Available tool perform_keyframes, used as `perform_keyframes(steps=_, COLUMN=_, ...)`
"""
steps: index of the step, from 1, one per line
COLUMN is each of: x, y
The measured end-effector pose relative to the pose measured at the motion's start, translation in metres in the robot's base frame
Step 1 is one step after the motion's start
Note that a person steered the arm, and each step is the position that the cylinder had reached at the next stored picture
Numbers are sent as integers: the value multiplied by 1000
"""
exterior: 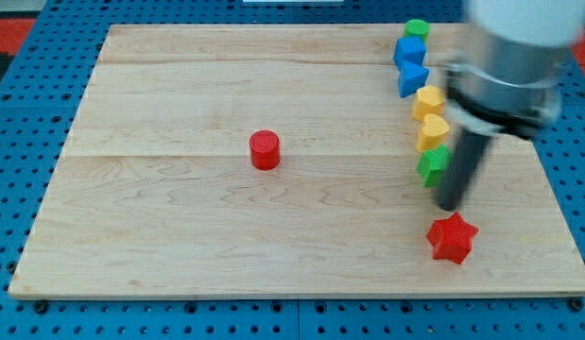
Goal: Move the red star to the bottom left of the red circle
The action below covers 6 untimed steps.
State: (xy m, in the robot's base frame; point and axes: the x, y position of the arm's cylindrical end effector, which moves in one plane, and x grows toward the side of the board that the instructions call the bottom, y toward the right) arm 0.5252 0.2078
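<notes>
The red star (452,238) lies near the view's bottom right of the wooden board (179,236). The red circle (265,149) stands near the board's middle, far to the star's left and higher in the view. My tip (448,207) is just above the star in the view, slightly to its left, with a small gap between them. The rod rises from there to the arm's grey and white body (509,66) at the top right.
A column of blocks runs down the right side: a green circle (417,28), a blue block (409,50), a blue triangle (413,78), two yellow blocks (428,99) (432,131), and a green block (432,164) partly behind the rod.
</notes>
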Motion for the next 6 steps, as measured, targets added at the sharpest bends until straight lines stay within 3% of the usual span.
perform_keyframes(steps=1, x=9, y=70)
perform_keyframes(steps=3, x=35, y=-23)
perform_keyframes(steps=4, x=83, y=30)
perform_keyframes(steps=5, x=84, y=-3)
perform_keyframes(steps=6, x=36, y=-36)
